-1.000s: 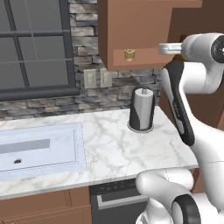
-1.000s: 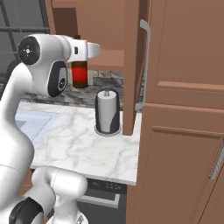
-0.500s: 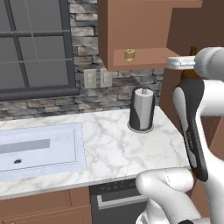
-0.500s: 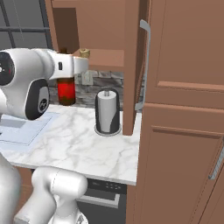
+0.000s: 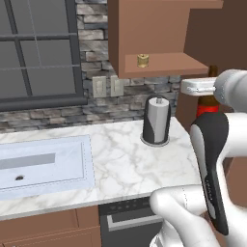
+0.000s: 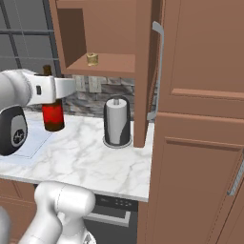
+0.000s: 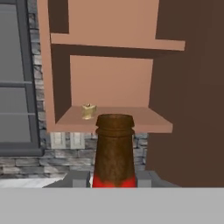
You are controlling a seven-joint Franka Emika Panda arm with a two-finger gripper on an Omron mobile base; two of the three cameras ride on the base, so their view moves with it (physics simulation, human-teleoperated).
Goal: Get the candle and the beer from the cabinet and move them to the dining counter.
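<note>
1. The hand [image 7: 113, 181] is clamped on the beer bottle [image 6: 52, 112], one dark finger [image 7: 78, 179] on each side of the red label; the bottle stands upright in the grip, above the marble surface [image 5: 125, 164].
2. In the hand view the brown neck of the bottle [image 7: 113, 148] rises straight ahead of the hand, with the open cabinet [image 7: 109, 57] behind it.
3. The candle [image 7: 89, 111] sits on the lower cabinet shelf, above and beyond the hand, just left of the bottle neck in the hand view; it is well apart from the bottle.
4. Compared with one second ago, the hand and bottle have drawn back out of the cabinet and away from the shelf; in the right base view the bottle now hangs lower and farther left of the shelf opening.
5. In the left base view the bottle [image 5: 208, 103] shows partly behind the white wrist, to the right of the paper towel roll [image 5: 156, 120].
6. The candle [image 5: 142, 60], the paper towel roll [image 6: 117, 122] and the open cabinet door [image 6: 145, 71] stand where they stood a second ago; the roll is on the surface below the shelf.
7. The sink [image 5: 43, 166] lies set into the surface, far from the hand.
</note>
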